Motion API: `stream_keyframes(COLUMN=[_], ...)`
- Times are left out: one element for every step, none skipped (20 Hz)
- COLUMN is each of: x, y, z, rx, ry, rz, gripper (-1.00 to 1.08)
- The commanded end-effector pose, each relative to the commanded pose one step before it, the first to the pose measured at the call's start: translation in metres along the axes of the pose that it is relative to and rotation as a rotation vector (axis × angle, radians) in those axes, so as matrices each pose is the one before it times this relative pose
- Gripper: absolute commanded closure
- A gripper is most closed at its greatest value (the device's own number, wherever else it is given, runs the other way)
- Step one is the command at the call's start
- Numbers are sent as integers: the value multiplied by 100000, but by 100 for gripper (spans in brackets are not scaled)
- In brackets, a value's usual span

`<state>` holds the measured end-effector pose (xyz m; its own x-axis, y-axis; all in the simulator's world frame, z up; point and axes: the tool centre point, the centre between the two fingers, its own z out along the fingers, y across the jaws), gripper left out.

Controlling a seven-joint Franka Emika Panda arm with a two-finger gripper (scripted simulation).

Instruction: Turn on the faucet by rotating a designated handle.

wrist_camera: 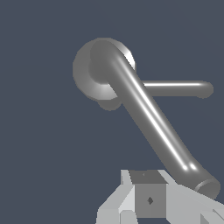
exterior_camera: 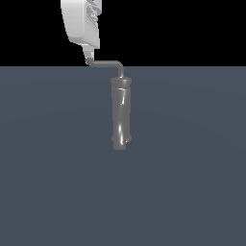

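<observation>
Reaching down from the top of the exterior view, the white, blocky robot gripper (exterior_camera: 88, 52) meets the free end of the thin silver-grey bent metal handle (exterior_camera: 106, 63). Two pale grey fingers show in the wrist view, the right one near the handle's flared tip, and whether the fingers are spread or closed on the rod cannot be told from either picture.

Outward from the fingers, the handle runs as a slim horizontal arm toward the exterior view's right, then bends down into the top of the tall, glossy dark-grey metal cylinder of the faucet (exterior_camera: 121, 114). The faucet stands upright near the middle of the flat slate-grey surface (exterior_camera: 192, 192). In the wrist view, which looks down on it, a second slim rod (wrist_camera: 179, 89) also sticks out sideways from the cylinder's round top.

Judging by its look, the handle is rigid polished metal: it should not flex or break, but its smooth round surface is probably slippery. The faucet body seems heavy and fixed, so it should stay put while the handle swings around its upright axis. The best place to take hold, or push, is likely the far end of the long arm near the flared tip, where leverage is greatest and the flare may stop the fingers sliding off.
</observation>
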<state>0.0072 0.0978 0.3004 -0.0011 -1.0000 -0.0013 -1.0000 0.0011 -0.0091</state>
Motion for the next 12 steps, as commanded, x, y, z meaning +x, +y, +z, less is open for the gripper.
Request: stream_keyframes(x=[797, 201, 209, 203, 204, 212, 206, 214, 209, 216, 211, 218], y=[785, 268, 281, 271, 272, 285, 274, 288, 277, 290, 279, 292], z=[-16, 12, -12, 12, 11, -13, 11, -13, 11, -13, 11, -13], rx=[-413, -45, 0, -45, -45, 0, -45, 0, -45, 0, -46, 0], ry=[206, -10, 0, -9, -9, 0, -9, 0, -8, 0, -8, 0], rz=[458, -17, 0, -17, -17, 0, -16, 0, -16, 0, -16, 0], gripper=[108, 108, 108, 108, 108, 108, 108, 108, 108, 108, 108, 108])
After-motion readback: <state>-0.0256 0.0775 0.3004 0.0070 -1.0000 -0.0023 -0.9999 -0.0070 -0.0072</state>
